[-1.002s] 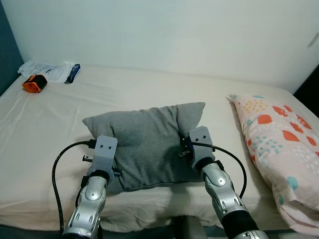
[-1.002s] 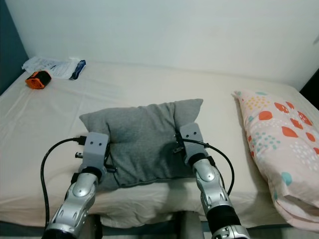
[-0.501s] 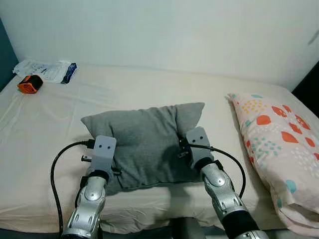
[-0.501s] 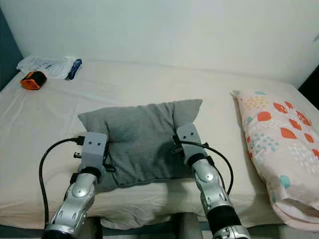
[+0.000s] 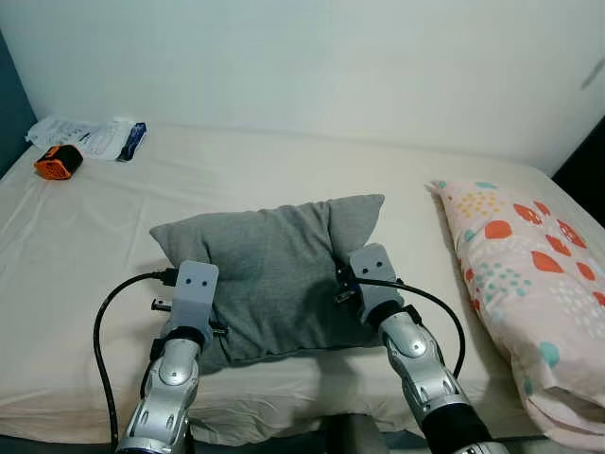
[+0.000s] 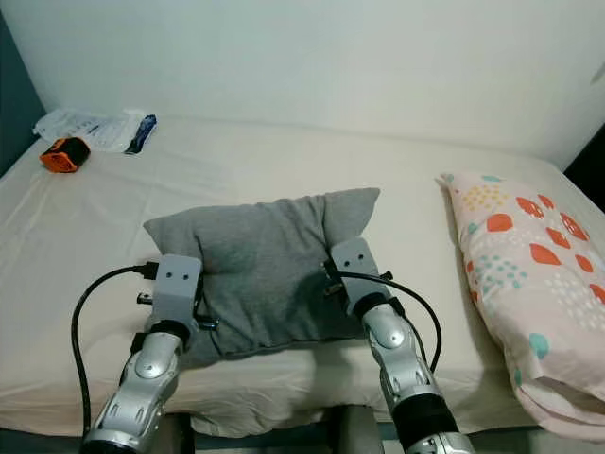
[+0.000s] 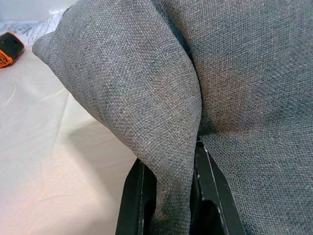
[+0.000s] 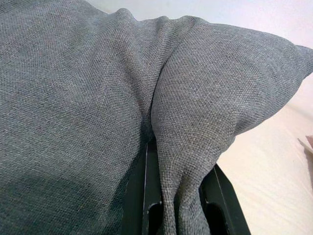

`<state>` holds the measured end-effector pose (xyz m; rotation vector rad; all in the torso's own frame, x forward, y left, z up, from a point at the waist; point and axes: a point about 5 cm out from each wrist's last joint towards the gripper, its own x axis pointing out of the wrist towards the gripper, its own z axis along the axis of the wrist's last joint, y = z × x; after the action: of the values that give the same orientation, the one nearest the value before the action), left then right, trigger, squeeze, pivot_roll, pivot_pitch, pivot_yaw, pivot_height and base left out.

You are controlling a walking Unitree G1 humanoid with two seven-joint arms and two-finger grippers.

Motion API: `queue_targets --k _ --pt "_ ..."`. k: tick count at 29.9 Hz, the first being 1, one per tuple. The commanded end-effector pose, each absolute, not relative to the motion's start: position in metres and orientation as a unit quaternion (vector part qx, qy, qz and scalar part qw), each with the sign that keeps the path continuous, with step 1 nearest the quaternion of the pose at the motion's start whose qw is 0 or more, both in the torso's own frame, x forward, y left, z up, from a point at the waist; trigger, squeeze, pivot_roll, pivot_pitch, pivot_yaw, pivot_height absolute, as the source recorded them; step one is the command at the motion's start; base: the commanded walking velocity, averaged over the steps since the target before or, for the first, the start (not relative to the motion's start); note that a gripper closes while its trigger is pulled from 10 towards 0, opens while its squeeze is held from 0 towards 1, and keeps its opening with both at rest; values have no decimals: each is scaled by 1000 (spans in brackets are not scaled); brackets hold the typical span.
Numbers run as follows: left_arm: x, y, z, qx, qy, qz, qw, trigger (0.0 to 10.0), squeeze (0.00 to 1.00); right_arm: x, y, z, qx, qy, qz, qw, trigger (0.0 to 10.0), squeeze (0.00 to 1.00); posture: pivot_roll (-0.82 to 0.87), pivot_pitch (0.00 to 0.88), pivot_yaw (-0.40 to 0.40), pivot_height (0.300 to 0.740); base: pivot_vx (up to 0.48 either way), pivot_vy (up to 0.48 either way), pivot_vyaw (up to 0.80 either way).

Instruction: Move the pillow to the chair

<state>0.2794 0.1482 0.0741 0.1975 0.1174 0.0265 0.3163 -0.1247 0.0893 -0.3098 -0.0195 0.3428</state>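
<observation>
We see the grey pillow [image 5: 269,270] in the middle of the picture, held up over the cream bed [image 5: 113,227]. Its long side runs from left to right, with the right end tipped up toward the far wall. Our left gripper [image 7: 168,205] pinches a fold at the pillow's left edge, in the lower left. Our right gripper [image 8: 178,200] pinches a fold at its right edge. A spotty pillow [image 5: 529,293] lies at the right. An orange thing [image 5: 53,162] sits in the upper left beside a white packet [image 5: 90,137].
</observation>
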Motion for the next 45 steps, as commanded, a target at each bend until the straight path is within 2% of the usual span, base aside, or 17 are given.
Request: queue_targets --k 1,27,34,45 --pt "281 136 86 98 24 -3 995 10000 0 311 -112 90 -162 -22 209 964 10000 0 40 0 -164 610 0 0 0" --pt "276 138 82 95 32 4 995 10000 0 305 -105 92 -150 -38 242 958 10000 0 38 0 -169 614 0 0 0" --pt "277 139 83 95 30 7 995 10000 0 300 -100 93 -144 -44 262 953 10000 0 36 0 -168 633 0 0 0" --pt "276 137 82 94 32 6 995 10000 0 296 -95 91 -147 -50 281 947 10000 0 34 0 -173 633 0 0 0"
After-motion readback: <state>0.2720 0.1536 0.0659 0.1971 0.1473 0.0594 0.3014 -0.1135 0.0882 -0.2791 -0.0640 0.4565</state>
